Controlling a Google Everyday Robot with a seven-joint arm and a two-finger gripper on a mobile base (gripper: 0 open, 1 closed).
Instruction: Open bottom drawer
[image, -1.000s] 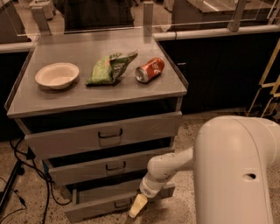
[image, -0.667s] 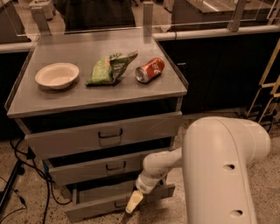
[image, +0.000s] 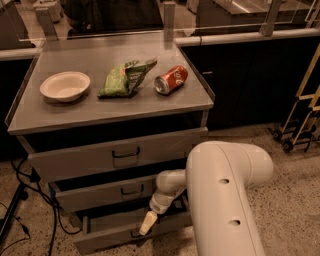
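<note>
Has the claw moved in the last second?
Yes. Against the bottom drawer, which has stayed put, the claw has slid left and slightly up in the view, nearer the drawer's handle.

A speckled stone floor (image: 295, 200) is being lit dimly, in a warm tone. The grey desk (image: 65, 112) is being backed by dark panels (image: 250, 85) under a pale rail (image: 250, 36). A wheeled yellow frame (image: 302, 112) is being stood at the right, and black cables (image: 27, 197) are being trailed over the floor at the left. The gripper (image: 146, 223) is being held low before the desk's front.
</note>
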